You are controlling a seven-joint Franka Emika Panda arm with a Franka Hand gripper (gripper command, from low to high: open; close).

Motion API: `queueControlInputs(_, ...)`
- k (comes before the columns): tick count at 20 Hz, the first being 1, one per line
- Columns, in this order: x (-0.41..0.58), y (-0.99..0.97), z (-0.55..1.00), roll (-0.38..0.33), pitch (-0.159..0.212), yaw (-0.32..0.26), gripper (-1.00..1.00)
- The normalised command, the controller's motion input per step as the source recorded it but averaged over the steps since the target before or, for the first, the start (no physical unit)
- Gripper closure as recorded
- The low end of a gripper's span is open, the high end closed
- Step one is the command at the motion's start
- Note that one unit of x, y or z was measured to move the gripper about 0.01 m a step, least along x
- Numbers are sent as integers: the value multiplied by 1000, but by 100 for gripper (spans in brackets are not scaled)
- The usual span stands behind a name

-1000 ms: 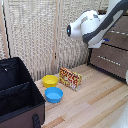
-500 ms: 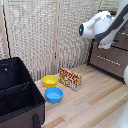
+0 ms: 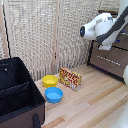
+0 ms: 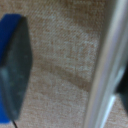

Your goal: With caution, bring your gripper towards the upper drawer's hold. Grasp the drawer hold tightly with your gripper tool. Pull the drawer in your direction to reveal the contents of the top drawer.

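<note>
In the exterior view my gripper [image 3: 111, 46] ends the bulky white arm and sits close against the dark brown dresser at the upper drawer [image 3: 122, 44]; its fingers are hidden there. The like lower drawer front [image 3: 107, 61] is beneath it. In the wrist view the drawer hold [image 4: 107, 65] is a blurred silver bar across the brown front [image 4: 65, 50]. One dark-blue finger [image 4: 15, 70] stands far from the bar and a dark finger [image 4: 123, 87] is just beyond it. The jaws stand wide apart with the bar between them, near one side, not clamped.
A black open case [image 3: 15, 92] stands at the exterior view's left. A yellow bowl [image 3: 49, 80], a blue bowl [image 3: 53, 94] and a colourful snack box [image 3: 70, 78] sit on the wooden floor before a wicker screen [image 3: 45, 35].
The arm has swung toward the exterior view's right and closer to the dresser, bringing the gripper up to the upper drawer front.
</note>
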Motion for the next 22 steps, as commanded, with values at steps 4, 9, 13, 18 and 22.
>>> queueControlInputs(4, -2, -99, -1, 18, 0, -73, 100)
queueControlInputs(9, 0, 299, -202, 90, 0, -98, 100)
queueControlInputs(13, 1, 831, -369, 0, -5, -127, 100)
queueControlInputs(18, 7, 881, -393, -1, -3, -116, 100)
queueControlInputs(22, 96, 954, -433, -5, 3, -68, 100)
